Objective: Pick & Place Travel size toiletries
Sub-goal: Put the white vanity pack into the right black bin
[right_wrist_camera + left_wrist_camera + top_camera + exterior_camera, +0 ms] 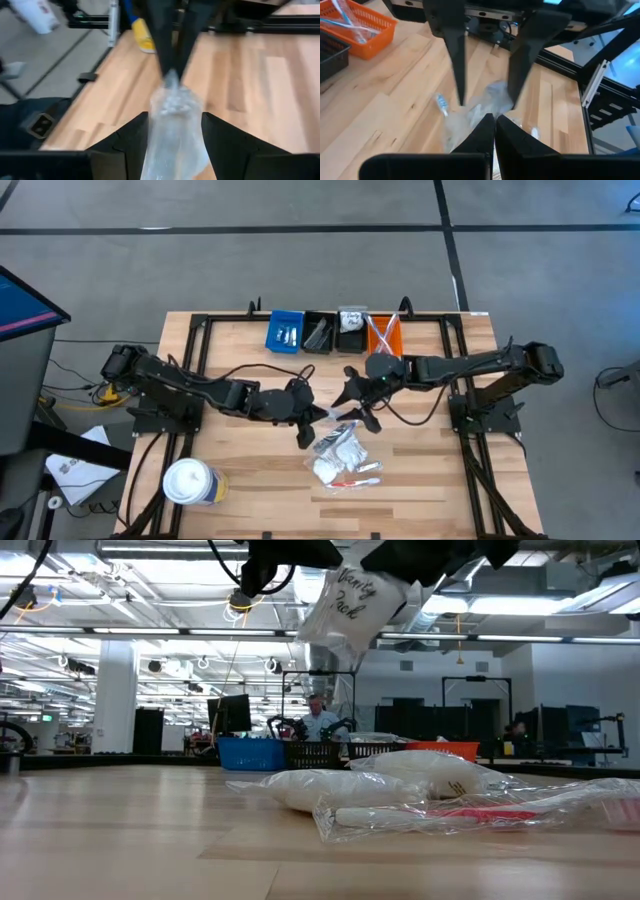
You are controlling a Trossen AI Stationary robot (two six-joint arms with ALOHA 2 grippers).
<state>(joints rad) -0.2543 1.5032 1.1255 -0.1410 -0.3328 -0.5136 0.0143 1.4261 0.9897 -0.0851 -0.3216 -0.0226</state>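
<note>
A clear "Vanity Pack" sachet (350, 605) hangs in the air above the table's middle, between my two grippers. My left gripper (318, 418) comes from the table's left and is shut on it. My right gripper (352, 406) comes from the right. Its open fingers (132, 137) stand on either side of the sachet (175, 120). Below, nearer the front edge, a pile of travel size toiletries (345, 455) lies on the wood. It holds white sachets (400, 780) and a red-and-white stick in clear wrap (470, 812). My left gripper pinches one end of the clear sachet (172, 80) between its two shut fingertips, slanting down from the table's left. The sachet is lifted clear of the table and hangs tilted. My right gripper straddles the sachet's body (492, 95); whether its fingers touch it I cannot tell.
Small bins stand in a row at the far edge: blue (285, 332), black (320, 332), one holding white packs (352, 322) and orange (385, 332). A large white tub (190, 482) stands at the near left. A person (318, 718) is in the room behind.
</note>
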